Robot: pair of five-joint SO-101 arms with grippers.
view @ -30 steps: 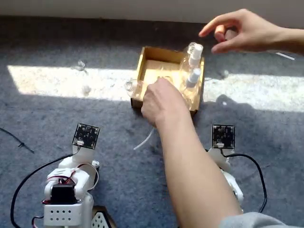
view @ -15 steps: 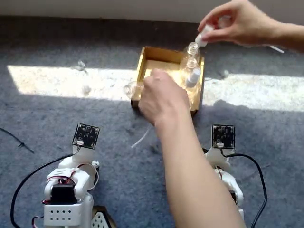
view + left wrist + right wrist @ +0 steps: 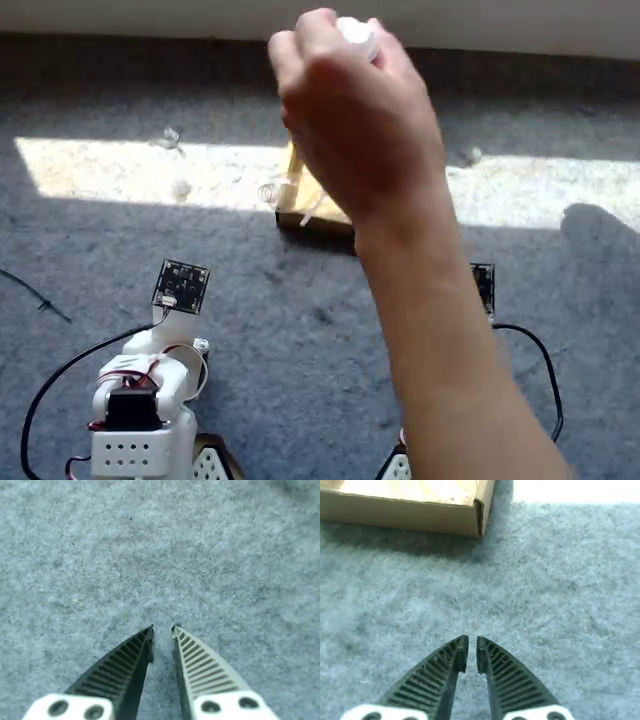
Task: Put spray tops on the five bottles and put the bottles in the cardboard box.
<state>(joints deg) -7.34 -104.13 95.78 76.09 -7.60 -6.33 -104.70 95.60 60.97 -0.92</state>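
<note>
The work looks partly done at best. A person's hand reaches in over the cardboard box and covers nearly all of it, so I cannot tell how many bottles are inside or whether they have tops. The hand grips a small white piece at the far side, possibly a spray top, though too little shows to be sure. One clear bottle lies on its side across the left wall of the box, seemingly without a top, so at least that one is probably left to finish and pack. Two small clear bits lie on the carpet well to the left of the box; I cannot say what they are.

Neither arm has a part in this. The left gripper hangs over bare carpet with its jaws nearly together and nothing between them. The right gripper is the same, jaws close together and empty, with the near right corner of the box ahead of it and well apart.

There is open carpet between the arms and the near wall of the box, and more to the left. The person's forearm crosses the middle of that room and lies over the right arm's side, so I judge any reach toward the box would meet it. The box walls are edges to clear from above; a black cable trails beside the right arm.
</note>
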